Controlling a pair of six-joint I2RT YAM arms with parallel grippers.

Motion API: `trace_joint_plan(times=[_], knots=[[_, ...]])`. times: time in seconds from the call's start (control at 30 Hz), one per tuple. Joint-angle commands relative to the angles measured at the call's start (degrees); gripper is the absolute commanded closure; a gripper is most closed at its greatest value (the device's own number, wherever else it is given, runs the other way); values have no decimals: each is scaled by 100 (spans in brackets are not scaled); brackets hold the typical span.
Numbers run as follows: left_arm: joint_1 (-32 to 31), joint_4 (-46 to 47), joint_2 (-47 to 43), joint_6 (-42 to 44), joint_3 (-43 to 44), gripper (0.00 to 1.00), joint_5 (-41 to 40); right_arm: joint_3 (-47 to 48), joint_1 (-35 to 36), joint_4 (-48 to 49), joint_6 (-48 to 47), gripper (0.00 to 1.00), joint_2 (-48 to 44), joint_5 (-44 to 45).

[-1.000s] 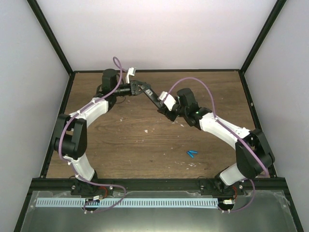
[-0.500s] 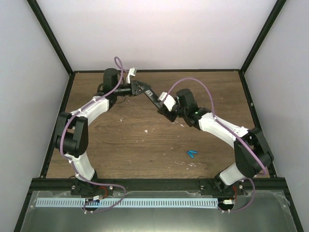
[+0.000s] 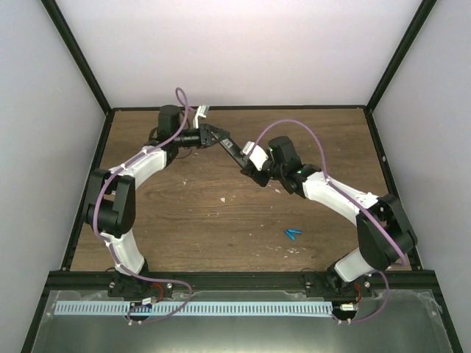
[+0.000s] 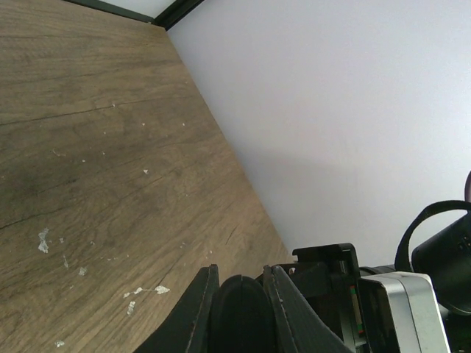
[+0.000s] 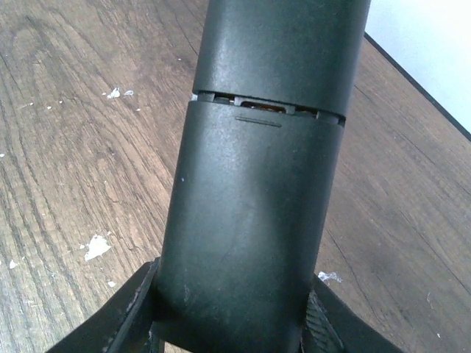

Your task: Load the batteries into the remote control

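Black remote control (image 5: 283,51), back cover (image 5: 246,235) perhaps ajar, ends tight in left tool (image 4: 241,283) and right tool (image 5: 232,316).

The remote control (image 5: 265,184) is matt black, with a thin seam across it showing a glint of copper-orange. The fingers (image 5: 132,320) of the right gripper (image 5: 229,323) on either side of it are the same black. Around that gripper the table (image 5: 59,147) is mid-brown wood grain with darker streaks and scattered white flecks (image 5: 96,246). Well behind the gripper, toward its arm's base, the batteries (image 3: 293,234) are bright blue. Purple cables (image 3: 309,129) arch over white-and-black arms (image 3: 335,195).
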Motion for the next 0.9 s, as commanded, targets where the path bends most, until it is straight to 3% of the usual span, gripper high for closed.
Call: trace_joint_plan(times=[0.0, 0.3, 0.87], knots=[[377, 354, 90, 162, 246, 100, -712, -159, 41, -991, -315, 67, -65, -45], [378, 205, 161, 377, 240, 100, -803, 167, 43, -1529, -335, 66, 54, -153], [564, 3, 238, 625, 197, 100, -913, 68, 41, -1599, -294, 64, 29, 53]])
